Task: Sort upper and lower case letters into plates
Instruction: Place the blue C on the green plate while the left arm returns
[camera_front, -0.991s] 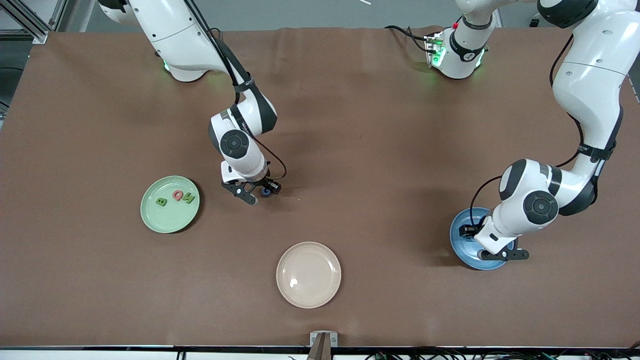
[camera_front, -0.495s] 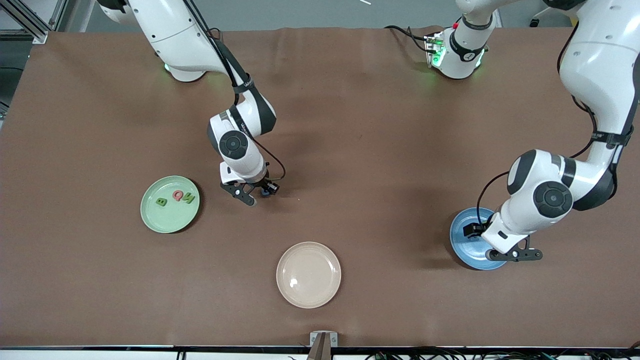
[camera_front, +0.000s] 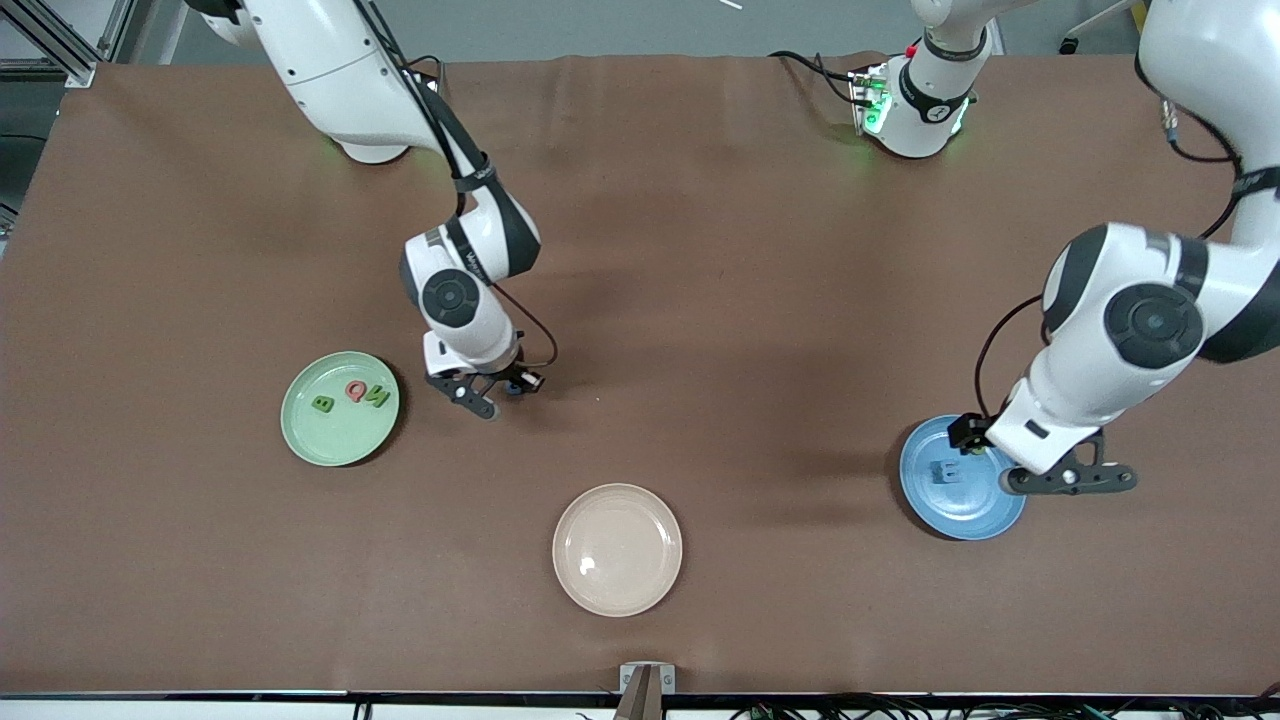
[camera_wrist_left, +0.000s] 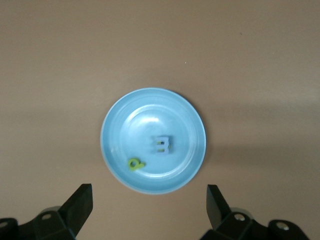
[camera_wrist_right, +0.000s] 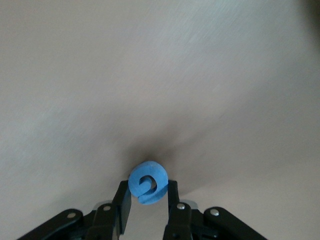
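R gripper (camera_wrist_right: 148, 202) pinches the blue letter (camera_wrist_right: 148, 182), so I lift straight up before swinging to a plate (camera_front: 340, 408); L gripper (camera_wrist_left: 148, 207) wide open, empty, over blue plate (camera_wrist_left: 153, 140).

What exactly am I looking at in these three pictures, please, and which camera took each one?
These are two white robot arms at a brown table, each ending in a two-finger gripper. The wide picture comes from a high camera facing the robots; the other two come from cameras on the arms' wrists, looking down past the fingers.

On the table lie three plates: a green plate holding three foam letters, an empty beige plate nearest the front camera, and a blue plate at the left arm's end, holding a blue-grey letter and a small yellow-green letter.

The left gripper is open and empty above the blue plate. The right gripper is down at the table beside the green plate, fingers against a round blue letter.
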